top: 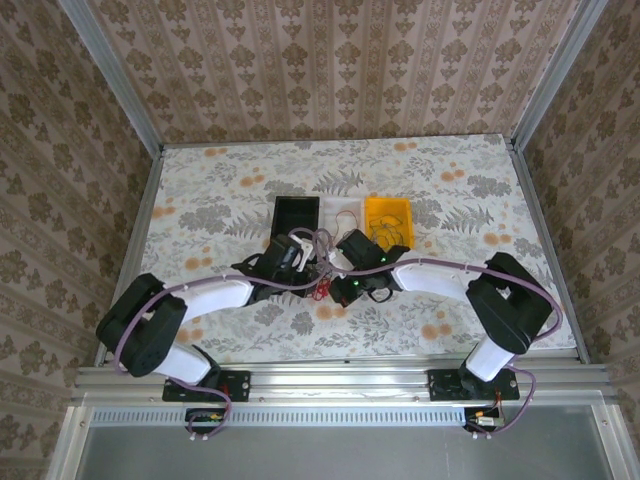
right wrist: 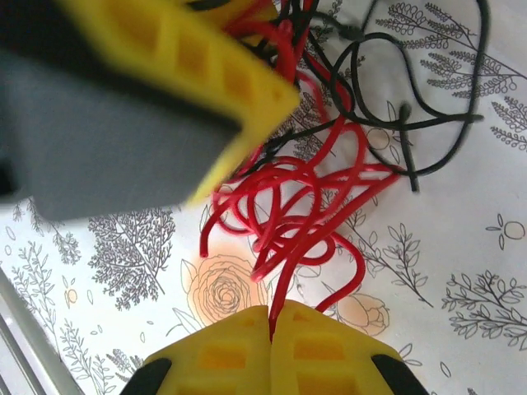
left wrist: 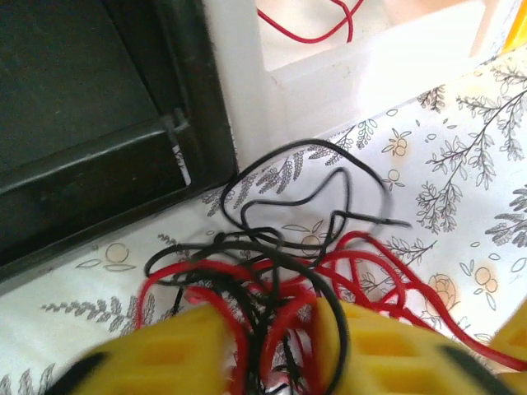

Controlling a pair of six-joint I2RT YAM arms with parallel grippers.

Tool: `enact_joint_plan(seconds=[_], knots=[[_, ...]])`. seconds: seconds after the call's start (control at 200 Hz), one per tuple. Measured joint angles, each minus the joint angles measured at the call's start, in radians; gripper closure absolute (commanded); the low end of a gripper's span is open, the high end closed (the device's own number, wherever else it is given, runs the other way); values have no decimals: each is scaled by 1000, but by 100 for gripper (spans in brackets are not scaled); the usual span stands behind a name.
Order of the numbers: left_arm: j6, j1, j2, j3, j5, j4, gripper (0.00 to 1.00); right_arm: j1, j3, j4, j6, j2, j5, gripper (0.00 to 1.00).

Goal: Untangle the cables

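Cables: thin red and black wires, one tangled bunch, flat on the table. Red loops packed dense in the middle. Black loops looser and wider, spreading out to just beside the bins.

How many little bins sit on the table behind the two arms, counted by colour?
Black bin: 1
White bin: 1
Yellow bin: 1
Total: 3 bins
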Motion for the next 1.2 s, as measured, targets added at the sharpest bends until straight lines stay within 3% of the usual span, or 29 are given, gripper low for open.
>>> enact_joint_plan(seconds=[0.02, 0.3, 0.595, 0.74, 0.97, 1.155, 1.2], knots=[[-2, 0, 6, 3, 0, 0, 100, -5, -9, 5, 3, -9, -3, 100], [-3, 4, 34, 7, -2, 2, 100, -175, -158, 72, 113, -171, -10, 100], [-57, 39, -25, -68, -21, 26, 100, -403, -325, 72, 340, -386, 121, 100], [-72, 41, -31, -82, -27, 43, 100, -410, -340, 96, 369, -471, 98, 100], [-65, 48, -31, -101, 22, 89, 100, -341, -279, 116, 323, -491, -69, 100], [-45, 53, -31, -109, 85, 108, 100, -307, -119, 154, 296, -361, -125, 100], [-43, 53, -31, -109, 96, 108, 100, -307, -78, 161, 290, -314, -121, 95]])
